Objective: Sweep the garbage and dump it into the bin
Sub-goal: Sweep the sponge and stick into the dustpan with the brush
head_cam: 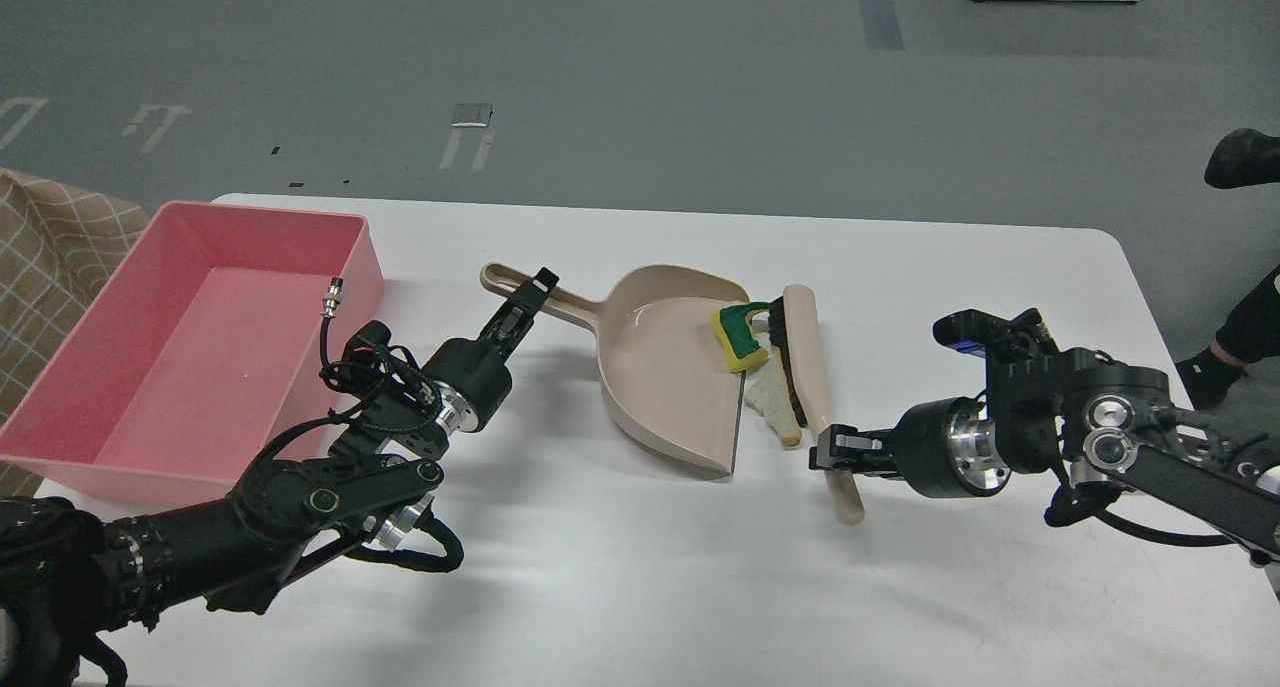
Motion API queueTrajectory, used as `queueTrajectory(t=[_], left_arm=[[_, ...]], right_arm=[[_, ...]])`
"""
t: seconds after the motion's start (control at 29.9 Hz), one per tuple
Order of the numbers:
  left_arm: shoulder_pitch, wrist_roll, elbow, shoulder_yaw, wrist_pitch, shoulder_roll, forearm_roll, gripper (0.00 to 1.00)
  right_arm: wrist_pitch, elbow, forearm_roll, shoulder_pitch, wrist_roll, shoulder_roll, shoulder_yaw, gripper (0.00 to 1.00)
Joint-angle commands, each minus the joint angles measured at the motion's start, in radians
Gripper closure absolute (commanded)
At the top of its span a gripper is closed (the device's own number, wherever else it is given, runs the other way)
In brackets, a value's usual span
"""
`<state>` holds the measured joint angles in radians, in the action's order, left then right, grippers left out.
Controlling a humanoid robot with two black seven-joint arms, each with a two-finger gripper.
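- The garbage sits at the mouth of our beige dustpan (pixel 665 362): the yellow sponge piece (pixel 738 335) with its green top rests on the pan's right lip, and the white bread slice (pixel 775 404) lies on the desk (pixel 640 567) just outside that lip, touching the brush bristles.
- We judge the sweeping step to be in hand: the sponge is about in, the bread not yet.
- The brush (pixel 805 367) lies along the dustpan's right side, pressing both scraps toward the pan.
- Next, we judge, the brush must push leftward into the dustpan to carry the bread over the lip while the pan stays put.
- Our right tool (pixel 832 454) is clamped on the brush handle near its lower end.
- Our left tool (pixel 528 297) is at the dustpan's handle, fingers narrow around it; it appears to grip it.
- The bin (pixel 110 407) stands well left of the dustpan, with nothing visible inside.
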<state>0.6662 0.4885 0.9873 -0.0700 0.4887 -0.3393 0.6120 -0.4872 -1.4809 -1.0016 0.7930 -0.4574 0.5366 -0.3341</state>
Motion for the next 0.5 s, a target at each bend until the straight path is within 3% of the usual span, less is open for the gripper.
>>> queueTrajectory(t=[0.0, 0.23, 0.47], left_arm=[[0.001, 0.000, 0.001, -0.001, 0.000, 0.000, 0.000, 1.00], [0.001, 0.000, 0.001, -0.002, 0.000, 0.003, -0.002, 1.00], [0.004, 0.000, 0.002, -0.010, 0.000, 0.002, -0.008, 1.00]], right_arm=[[0.022, 0.013, 0.001, 0.000, -0.001, -0.066, -0.008, 0.99], [0.035, 0.030, 0.023, 0.003, -0.010, -0.153, -0.086, 0.99], [0.032, 0.005, 0.043, 0.018, -0.020, -0.087, -0.098, 0.99]])
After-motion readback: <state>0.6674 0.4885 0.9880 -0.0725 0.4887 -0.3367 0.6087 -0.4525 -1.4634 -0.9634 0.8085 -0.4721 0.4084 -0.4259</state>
